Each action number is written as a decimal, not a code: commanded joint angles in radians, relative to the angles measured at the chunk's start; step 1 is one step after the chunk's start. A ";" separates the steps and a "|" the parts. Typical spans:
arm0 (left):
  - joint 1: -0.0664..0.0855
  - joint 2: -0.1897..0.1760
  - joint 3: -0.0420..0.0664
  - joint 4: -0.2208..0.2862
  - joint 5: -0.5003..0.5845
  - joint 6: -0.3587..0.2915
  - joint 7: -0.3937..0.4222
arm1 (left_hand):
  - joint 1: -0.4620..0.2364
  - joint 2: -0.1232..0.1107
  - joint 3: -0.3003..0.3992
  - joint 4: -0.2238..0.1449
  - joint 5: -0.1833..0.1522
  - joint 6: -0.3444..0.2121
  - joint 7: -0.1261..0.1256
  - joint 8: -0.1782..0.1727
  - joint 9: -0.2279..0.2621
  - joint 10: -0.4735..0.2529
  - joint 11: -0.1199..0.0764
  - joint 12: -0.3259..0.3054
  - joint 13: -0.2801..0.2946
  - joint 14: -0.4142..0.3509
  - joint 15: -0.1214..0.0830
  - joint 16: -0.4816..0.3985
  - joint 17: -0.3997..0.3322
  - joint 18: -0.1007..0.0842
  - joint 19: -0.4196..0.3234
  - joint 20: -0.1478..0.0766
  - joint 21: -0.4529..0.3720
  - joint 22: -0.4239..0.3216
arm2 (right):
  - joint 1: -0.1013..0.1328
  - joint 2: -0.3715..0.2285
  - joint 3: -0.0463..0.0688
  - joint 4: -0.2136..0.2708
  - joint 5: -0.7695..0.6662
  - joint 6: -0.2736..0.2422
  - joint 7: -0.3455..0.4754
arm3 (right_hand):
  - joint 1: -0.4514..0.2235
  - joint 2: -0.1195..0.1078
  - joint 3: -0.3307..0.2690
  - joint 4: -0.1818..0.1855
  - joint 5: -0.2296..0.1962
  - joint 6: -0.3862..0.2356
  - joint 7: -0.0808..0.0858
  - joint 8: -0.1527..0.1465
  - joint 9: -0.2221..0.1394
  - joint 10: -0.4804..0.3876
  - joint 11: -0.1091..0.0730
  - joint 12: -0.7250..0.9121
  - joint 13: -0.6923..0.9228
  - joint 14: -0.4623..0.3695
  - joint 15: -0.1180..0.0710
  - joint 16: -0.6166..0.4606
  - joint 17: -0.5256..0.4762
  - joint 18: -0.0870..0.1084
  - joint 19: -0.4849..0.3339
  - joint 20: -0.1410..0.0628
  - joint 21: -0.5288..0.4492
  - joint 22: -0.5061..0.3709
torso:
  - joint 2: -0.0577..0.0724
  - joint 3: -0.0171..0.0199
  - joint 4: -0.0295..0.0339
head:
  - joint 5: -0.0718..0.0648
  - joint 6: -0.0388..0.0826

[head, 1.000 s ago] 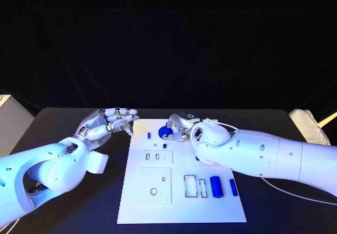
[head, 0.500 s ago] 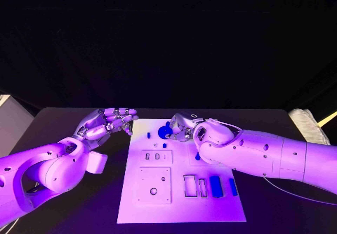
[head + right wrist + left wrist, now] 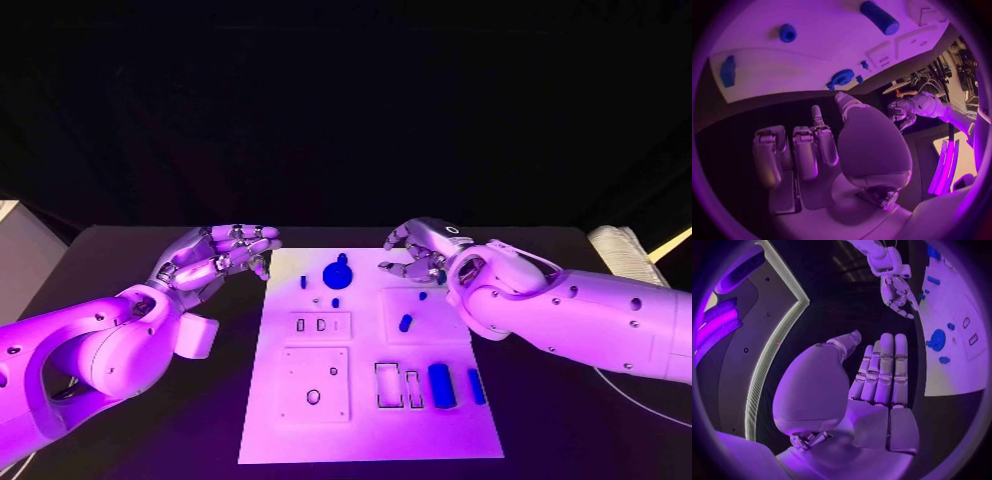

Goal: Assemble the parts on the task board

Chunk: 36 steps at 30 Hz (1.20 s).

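Note:
The white task board (image 3: 372, 430) lies in the middle of the table. A round blue part (image 3: 336, 271) sits near its far edge, with two small blue pieces (image 3: 335, 301) beside it. A short blue peg (image 3: 405, 322) lies mid-board, and a blue cylinder (image 3: 441, 385) and a blue bar (image 3: 475, 385) lie at the near right. My right hand (image 3: 421, 250) hovers over the board's far right corner, fingers apart and holding nothing (image 3: 811, 150). My left hand (image 3: 216, 255) hangs just left of the board, fingers extended and empty (image 3: 879, 375). The round part (image 3: 937, 340) also appears in the left wrist view.
Rectangular slots and a square plate with holes (image 3: 317, 385) mark the board's near half. Black table (image 3: 159, 430) surrounds the board. A pale ribbed object (image 3: 632, 255) lies at the table's far right edge.
My right hand has let go of the round blue part and drawn off to the right; the part stays on the board. My left hand has hardly moved.

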 commanded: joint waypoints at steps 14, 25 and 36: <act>0.001 0.019 0.001 -0.014 -0.006 0.023 0.010 | -0.005 0.006 0.008 0.000 -0.003 -0.008 -0.002 -0.007 0.001 -0.006 0.000 -0.004 0.001 -0.008 -0.001 0.004 -0.002 0.005 -0.008 0.001 0.005 0.001 | 0.010 -0.179 -0.002 -0.057 0.285 0.124 0.319 | 0.125 -0.050 0.050 -0.079 -0.028 -0.010 0.001 -0.017 -0.005 0.007 0.000 -0.013 0.169 0.106 0.001 0.006 0.263 -0.007 0.105 0.000 0.005 0.263 | -0.004 0.0180 -0.0146 | -0.017 0.006; 0.000 0.021 0.000 -0.026 -0.007 0.026 0.011 | -0.005 0.006 0.008 0.000 -0.003 -0.008 -0.002 -0.007 0.001 -0.006 0.000 -0.004 0.001 -0.008 -0.001 0.004 -0.002 0.005 -0.008 0.001 0.005 0.001 | -0.029 -0.175 -0.004 -0.121 0.263 0.162 0.352 | 0.131 -0.055 0.052 -0.085 -0.023 -0.016 0.002 -0.022 -0.006 0.005 0.001 -0.016 0.167 0.106 0.002 0.006 0.263 -0.007 0.105 0.000 0.005 0.263 | 0.000 0.0234 -0.0134 | -0.011 0.002; 0.000 0.020 0.000 -0.031 -0.012 0.027 0.011 | -0.005 0.006 0.009 -0.002 -0.003 -0.009 -0.002 -0.007 0.001 -0.006 0.000 -0.004 0.001 -0.011 -0.001 0.003 -0.003 0.005 -0.011 0.001 0.006 0.002 | -0.038 -0.158 -0.004 -0.137 0.261 0.159 0.350 | 0.129 -0.053 0.053 -0.083 -0.018 -0.018 0.003 -0.024 -0.007 0.007 0.002 -0.013 0.169 0.106 0.003 0.006 0.263 -0.007 0.105 0.001 0.005 0.263 | -0.001 0.0201 -0.0123 | -0.011 -0.002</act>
